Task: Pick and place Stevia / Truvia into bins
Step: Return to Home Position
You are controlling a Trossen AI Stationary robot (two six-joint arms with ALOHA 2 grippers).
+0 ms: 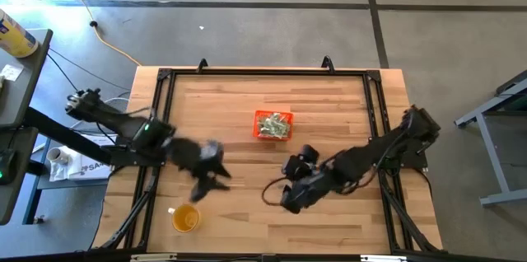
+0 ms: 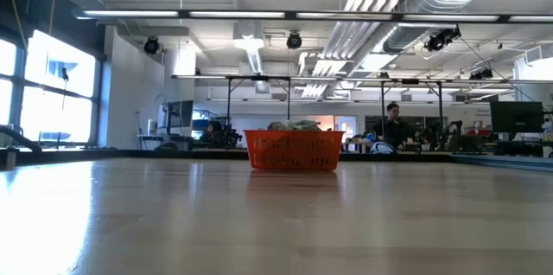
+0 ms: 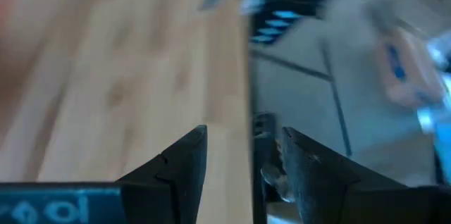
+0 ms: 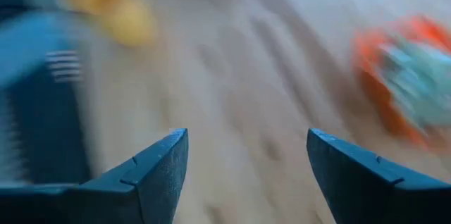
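The orange bin [image 1: 272, 124] sits on the table's far middle, heaped with pale green and white sachets [image 1: 274, 126]. The low view shows the bin [image 2: 294, 150] standing flat with the sachets [image 2: 294, 125] piled above its rim. My left gripper [image 1: 210, 186] hovers left of the middle, near the yellow cup, and its wrist view shows it open [image 3: 243, 160] and empty. My right gripper [image 1: 286, 198] is on the near side of the bin, open wide [image 4: 243, 164], with the blurred bin [image 4: 405, 76] ahead of it. I see no loose sachets on the table.
A round translucent yellow cup [image 1: 185, 217] stands near the table's near left edge and also shows in the right wrist view [image 4: 120, 9]. A black frame [image 1: 160, 81] runs round the table. Bare wood [image 1: 329, 97] lies around the bin.
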